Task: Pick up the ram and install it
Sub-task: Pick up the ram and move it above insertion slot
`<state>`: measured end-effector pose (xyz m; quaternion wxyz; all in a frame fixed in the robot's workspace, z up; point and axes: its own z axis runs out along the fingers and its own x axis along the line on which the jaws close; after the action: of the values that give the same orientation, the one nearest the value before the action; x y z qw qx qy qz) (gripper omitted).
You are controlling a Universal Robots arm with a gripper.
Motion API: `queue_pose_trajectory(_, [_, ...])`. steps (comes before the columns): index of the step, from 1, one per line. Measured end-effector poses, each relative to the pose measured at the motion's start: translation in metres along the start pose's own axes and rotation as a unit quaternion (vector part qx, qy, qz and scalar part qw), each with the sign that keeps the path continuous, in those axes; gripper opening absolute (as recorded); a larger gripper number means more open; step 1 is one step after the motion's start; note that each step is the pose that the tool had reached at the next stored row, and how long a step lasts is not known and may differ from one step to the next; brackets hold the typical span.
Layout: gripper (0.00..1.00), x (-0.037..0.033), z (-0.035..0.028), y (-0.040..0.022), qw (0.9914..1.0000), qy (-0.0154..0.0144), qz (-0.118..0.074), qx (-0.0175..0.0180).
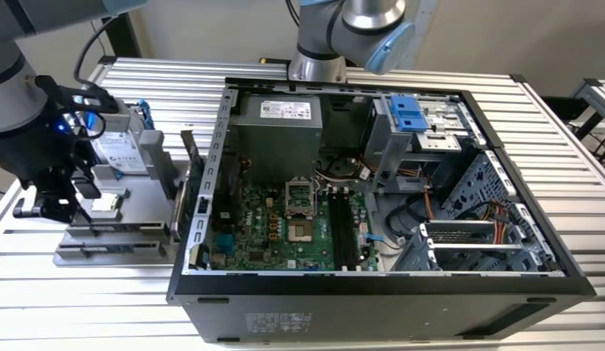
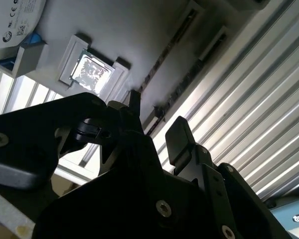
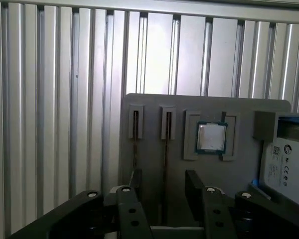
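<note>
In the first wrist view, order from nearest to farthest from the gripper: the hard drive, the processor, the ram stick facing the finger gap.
From the gripper:
1. ram stick, set in the tray, in line with the finger gap.
2. processor, in its recess, beside the ram stick.
3. hard drive, farther along the tray, beyond the processor.
</note>
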<state>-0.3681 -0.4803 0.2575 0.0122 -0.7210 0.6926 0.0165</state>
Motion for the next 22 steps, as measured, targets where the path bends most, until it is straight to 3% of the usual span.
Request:
queue_pose_trajectory(10, [1.0,0.0028,0.0128,-0.0002,1.0,0.0,0.0,0.0])
queue_pose_trajectory(18, [1.0,0.0169,0.0189,-0.0005,1.0,-0.0001,0.003,0.0002])
queue_pose_trajectory(22, [1.0,0.0201,0.0228,-0.0004,0.99988,-0.0001,0.015,0.002])
